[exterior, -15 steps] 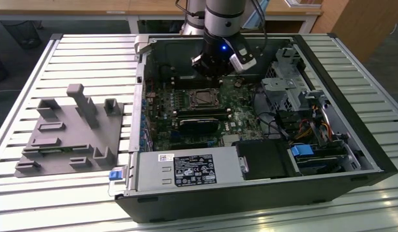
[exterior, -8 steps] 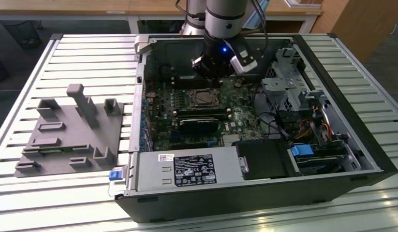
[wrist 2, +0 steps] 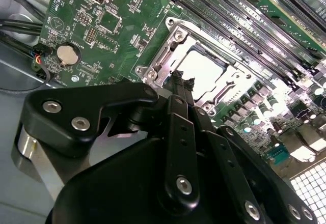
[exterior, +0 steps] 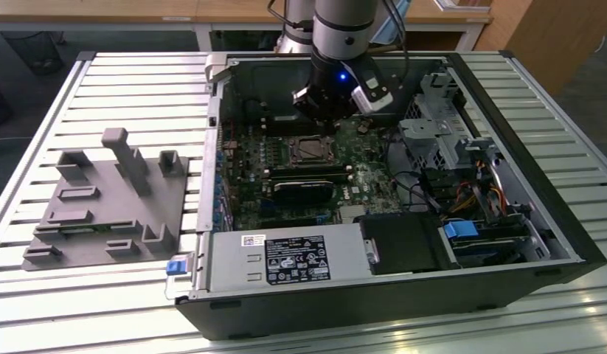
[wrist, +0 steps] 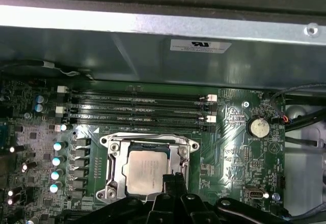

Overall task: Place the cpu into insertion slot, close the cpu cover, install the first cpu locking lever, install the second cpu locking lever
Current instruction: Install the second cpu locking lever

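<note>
Pincer (wrist: pixel 172 179) pressed together, tips poised at the edge of the cpu cover (wrist: pixel 148 143), nothing pinched. Cpu (wrist: pixel 146 172) sits seated in the insertion slot (wrist 2: pixel 204 71), cover appearing closed over it. Judgement: any lever work wants a slow, square push with tips kept clear of the chip face. Arm (exterior: pixel 341 29) descends near-vertically into the open computer case (exterior: pixel 539 214) over the motherboard (exterior: pixel 293 177).
</note>
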